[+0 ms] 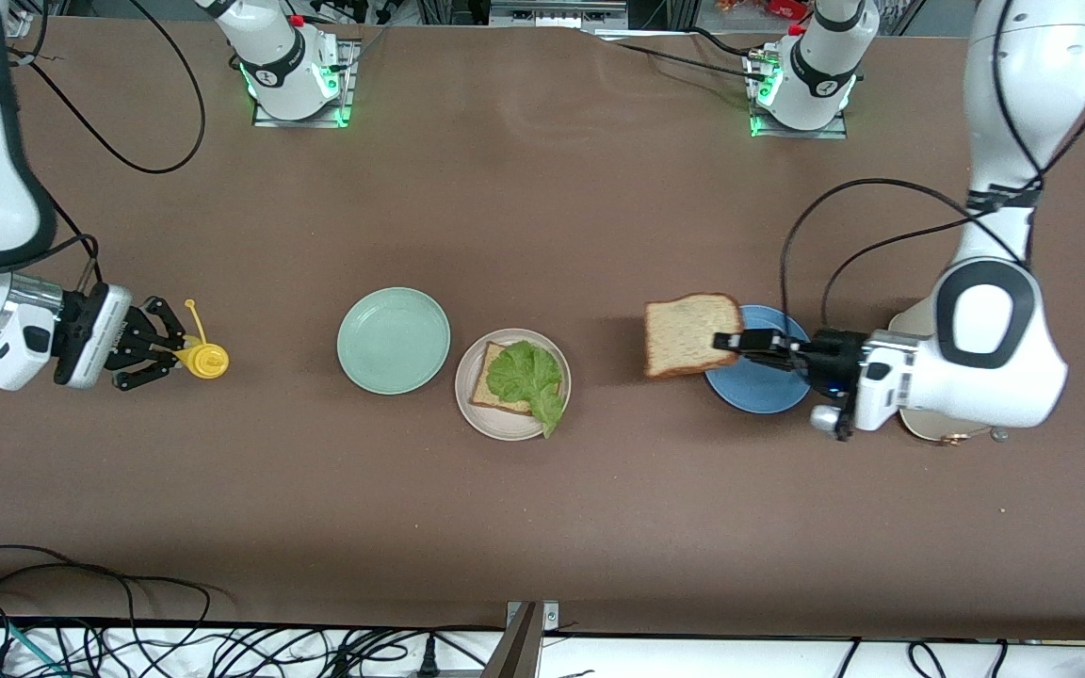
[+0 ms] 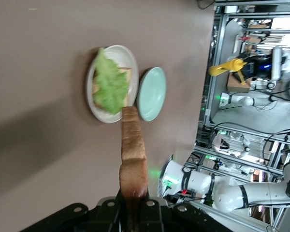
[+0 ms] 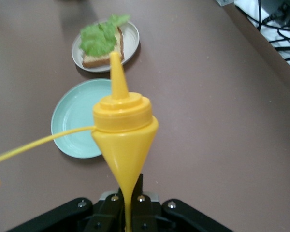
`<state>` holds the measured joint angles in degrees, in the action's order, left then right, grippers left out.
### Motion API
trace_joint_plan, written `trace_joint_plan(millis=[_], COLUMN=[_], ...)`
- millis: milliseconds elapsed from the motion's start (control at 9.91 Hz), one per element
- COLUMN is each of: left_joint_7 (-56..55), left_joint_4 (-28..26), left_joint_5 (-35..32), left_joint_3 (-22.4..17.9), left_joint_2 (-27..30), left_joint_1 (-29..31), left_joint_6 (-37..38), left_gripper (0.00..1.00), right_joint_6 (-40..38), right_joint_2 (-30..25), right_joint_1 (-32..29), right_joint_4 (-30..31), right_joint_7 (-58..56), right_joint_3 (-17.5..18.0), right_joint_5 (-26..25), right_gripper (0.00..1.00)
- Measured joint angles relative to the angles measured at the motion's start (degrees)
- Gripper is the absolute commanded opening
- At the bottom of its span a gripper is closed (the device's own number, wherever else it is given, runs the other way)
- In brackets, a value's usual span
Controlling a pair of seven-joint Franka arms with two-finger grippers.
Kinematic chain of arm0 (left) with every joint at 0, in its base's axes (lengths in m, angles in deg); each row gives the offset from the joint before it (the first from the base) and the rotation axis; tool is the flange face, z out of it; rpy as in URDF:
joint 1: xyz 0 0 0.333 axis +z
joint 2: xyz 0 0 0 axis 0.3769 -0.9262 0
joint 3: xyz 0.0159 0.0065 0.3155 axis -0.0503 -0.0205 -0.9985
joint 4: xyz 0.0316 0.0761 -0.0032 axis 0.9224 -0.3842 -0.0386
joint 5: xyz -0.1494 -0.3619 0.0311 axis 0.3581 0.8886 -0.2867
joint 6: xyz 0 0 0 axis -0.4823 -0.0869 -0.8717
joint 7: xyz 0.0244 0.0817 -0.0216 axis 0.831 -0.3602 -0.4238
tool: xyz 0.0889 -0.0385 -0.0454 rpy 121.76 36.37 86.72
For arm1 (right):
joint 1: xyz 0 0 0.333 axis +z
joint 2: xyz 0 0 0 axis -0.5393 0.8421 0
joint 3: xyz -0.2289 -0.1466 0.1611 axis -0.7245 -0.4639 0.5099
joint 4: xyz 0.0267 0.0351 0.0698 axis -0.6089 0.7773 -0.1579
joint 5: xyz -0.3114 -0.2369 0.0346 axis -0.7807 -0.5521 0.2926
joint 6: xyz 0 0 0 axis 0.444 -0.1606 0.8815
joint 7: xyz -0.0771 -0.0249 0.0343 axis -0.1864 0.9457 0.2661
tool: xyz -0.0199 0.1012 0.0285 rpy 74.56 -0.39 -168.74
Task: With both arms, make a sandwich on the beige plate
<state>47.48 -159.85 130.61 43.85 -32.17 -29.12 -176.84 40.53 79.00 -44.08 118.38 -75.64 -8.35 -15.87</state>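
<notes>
We take the beige plate (image 1: 512, 419) as our landmark: it sits near the middle of the table, and on it lies a bread slice (image 1: 491, 391) with a ruffled lettuce leaf (image 1: 528, 377) on top — the sandwich has no upper slice yet. Close beside the beige plate, toward the right arm's end of the table, we see a mint-green plate (image 1: 394, 340). Toward the left arm's end, well apart from the beige plate, lies a blue plate (image 1: 759, 391). The left gripper (image 1: 729, 342) hangs over the blue plate's edge, its fingers clamped on the second bread slice (image 1: 690, 334), which it holds up in the air between the blue plate and the beige plate; from the left wrist view this slice (image 2: 133, 159) points edge-on toward the beige plate (image 2: 130, 60). The right gripper (image 1: 166, 350) is well apart from the beige plate, at the right arm's end — its fingers pinched on a yellow squeeze bottle (image 1: 205, 358) whose nozzle (image 3: 118, 72) points toward the plates.
</notes>
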Motion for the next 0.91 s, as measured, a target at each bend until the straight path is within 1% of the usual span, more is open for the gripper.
trace_joint_plan(millis=[101, 202, 303, 404, 505, 606, 706, 908], left_joint_7=[-0.1, -0.3, -0.8, -1.7, -2.9, -3.4, -3.7, -3.8], left_joint_4=[0.0, 0.0, 0.0, 0.0, 0.0, 0.0, -0.1, -0.1], left_joint_5=[2.8, 4.9, 6.9, 8.2, 8.8, 10.1, 12.1, 16.1], left_joint_3=[0.1, 0.1, 0.1, 0.1, 0.1, 0.1, 0.1, 0.1], left_joint_2=[-0.7, -1.5, -2.2, -2.7, -2.9, -3.3, -3.9, -6.4], left_joint_1=[-3.1, -6.6, -9.2, -11.1, -12.5, -13.8, -15.5, -19.1], left_joint_6=[-4.2, -8.5, -11.0, -12.4, -14.9, -17.5, -20.5, -27.2], left_gripper=[0.0, 0.0, 0.0, 0.0, 0.0, 0.0, 0.0, 0.0], right_joint_6=[-2.4, -5.9, -10.5, -15.5, -20.0, -23.4, -25.6, -27.7], right_joint_2=[0.1, 0.5, 1.9, 4.6, 8.4, 12.5, 15.8, 19.1], right_joint_1=[-0.1, -0.3, -0.6, -1.3, -2.4, -3.4, -4.0, -4.3], right_joint_4=[4.3, 8.3, 11.2, 12.6, 13.0, 13.0, 12.9, 12.1], right_joint_7=[-8.2, -16.2, -23.9, -30.8, -36.9, -42.2, -46.7, -54.0], right_joint_3=[-3.2, -7.1, -11.4, -15.1, -17.6, -19.3, -20.3, -21.1], right_joint_5=[8.1, 13.3, 16.8, 19.2, 21.0, 21.7, 22.3, 22.8], right_gripper=[0.0, 0.0, 0.0, 0.0, 0.0, 0.0, 0.0, 0.0])
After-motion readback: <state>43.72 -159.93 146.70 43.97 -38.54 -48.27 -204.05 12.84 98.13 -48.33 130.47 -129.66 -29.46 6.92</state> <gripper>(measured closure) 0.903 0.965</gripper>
